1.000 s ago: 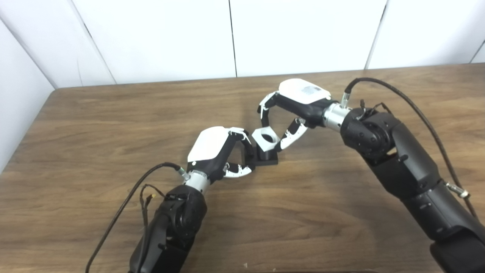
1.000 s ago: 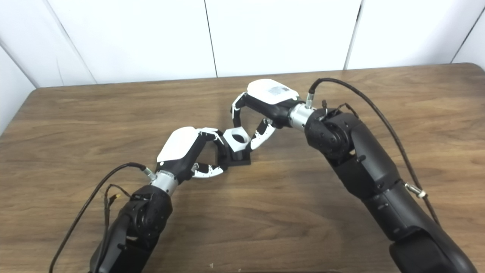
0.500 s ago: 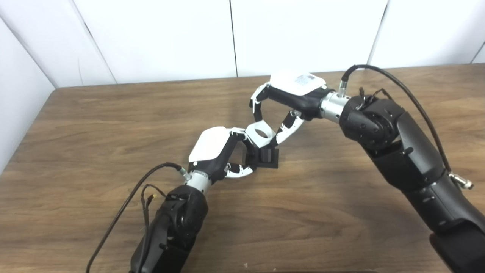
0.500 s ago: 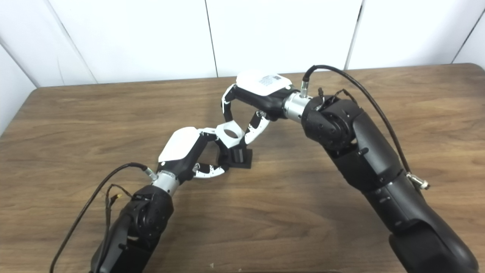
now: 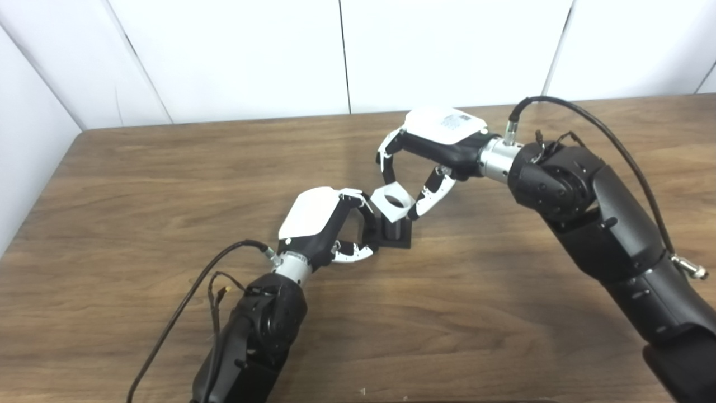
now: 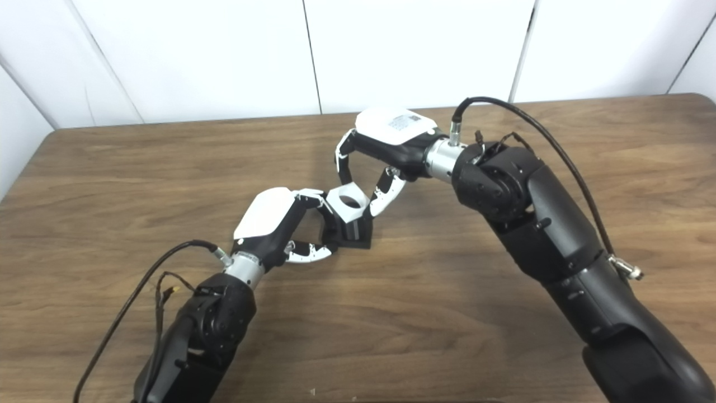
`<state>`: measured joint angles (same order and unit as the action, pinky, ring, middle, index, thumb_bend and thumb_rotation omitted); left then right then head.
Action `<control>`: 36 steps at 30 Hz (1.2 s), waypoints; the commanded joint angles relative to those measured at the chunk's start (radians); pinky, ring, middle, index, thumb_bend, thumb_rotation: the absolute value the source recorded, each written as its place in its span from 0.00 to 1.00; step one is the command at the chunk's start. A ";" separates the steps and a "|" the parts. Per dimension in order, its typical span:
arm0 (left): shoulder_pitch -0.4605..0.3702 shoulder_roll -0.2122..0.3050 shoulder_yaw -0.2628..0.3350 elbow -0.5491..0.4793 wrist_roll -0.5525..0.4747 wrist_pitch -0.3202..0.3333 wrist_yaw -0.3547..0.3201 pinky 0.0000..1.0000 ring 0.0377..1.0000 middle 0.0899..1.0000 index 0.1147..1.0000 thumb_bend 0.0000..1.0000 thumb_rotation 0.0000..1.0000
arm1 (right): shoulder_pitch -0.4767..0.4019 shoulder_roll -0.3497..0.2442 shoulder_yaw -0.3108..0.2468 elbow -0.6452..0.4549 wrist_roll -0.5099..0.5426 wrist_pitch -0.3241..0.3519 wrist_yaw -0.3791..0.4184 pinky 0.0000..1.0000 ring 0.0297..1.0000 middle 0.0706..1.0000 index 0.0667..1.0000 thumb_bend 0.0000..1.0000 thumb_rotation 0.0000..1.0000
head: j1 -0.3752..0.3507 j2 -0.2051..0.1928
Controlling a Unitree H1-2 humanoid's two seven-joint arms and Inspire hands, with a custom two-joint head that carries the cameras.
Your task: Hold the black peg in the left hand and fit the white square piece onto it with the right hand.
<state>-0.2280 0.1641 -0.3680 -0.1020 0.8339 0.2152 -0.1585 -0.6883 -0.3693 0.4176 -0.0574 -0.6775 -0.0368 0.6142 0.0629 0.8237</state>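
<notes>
The black peg (image 5: pixel 395 232) stands on its square black base on the wooden table (image 5: pixel 140 184), near the middle. My left hand (image 5: pixel 321 224) has its fingers closed around the base's left side. The white square piece (image 5: pixel 392 202), with a round hole, sits tilted on top of the peg, pinched between the fingers and thumb of my right hand (image 5: pixel 433 143). The same piece (image 6: pixel 347 203) shows in the right eye view just above the peg (image 6: pixel 352 232). Whether the peg has entered the hole is hidden by the piece.
White wall panels (image 5: pixel 235 56) rise behind the table's far edge. A black cable (image 5: pixel 184 302) loops out from my left wrist, and another cable (image 5: pixel 604 145) arcs over my right forearm.
My right hand lifted the white piece up and left off the peg half a second ago, then brought it back right over the peg. The left hand stayed put.
</notes>
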 commanded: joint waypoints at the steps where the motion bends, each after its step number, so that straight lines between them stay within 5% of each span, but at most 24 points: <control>1: -0.031 0.007 0.003 -0.002 0.010 -0.013 0.016 0.83 0.82 0.79 0.41 0.52 0.07 | -0.062 -0.010 -0.012 -0.013 0.007 -0.021 -0.008 0.86 0.79 0.73 0.44 0.52 0.14 | 0.001 0.001; 36: -0.029 -0.007 -0.008 -0.008 0.020 -0.002 0.006 0.83 0.82 0.79 0.42 0.52 0.07 | -0.147 -0.011 0.027 0.024 -0.021 -0.048 0.043 0.89 0.82 0.72 0.44 0.52 0.14 | 0.004 0.004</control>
<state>-0.2289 0.1570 -0.3740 -0.1017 0.8361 0.2163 -0.1602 -0.7782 -0.3699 0.4558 -0.0259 -0.7067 -0.0598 0.6648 0.0660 0.8268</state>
